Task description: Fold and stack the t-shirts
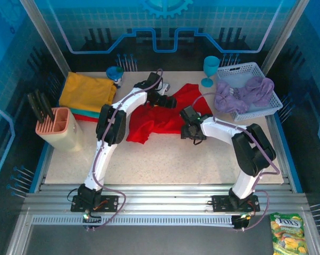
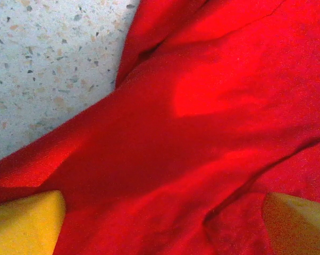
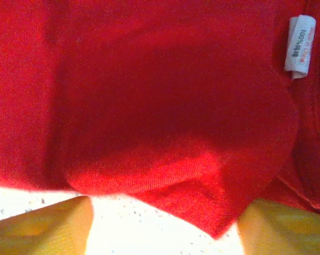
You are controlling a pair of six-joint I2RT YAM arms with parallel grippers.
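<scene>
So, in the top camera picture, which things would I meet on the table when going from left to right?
peach knife holder → folded yellow t-shirt → small blue cup → red t-shirt → blue goblet → white basket holding the lavender t-shirt

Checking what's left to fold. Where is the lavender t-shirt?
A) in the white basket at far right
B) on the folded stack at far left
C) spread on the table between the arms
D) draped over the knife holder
A: the top view shows the lavender t-shirt bunched up, unfolded, inside the white basket at the far right of the table.
</scene>
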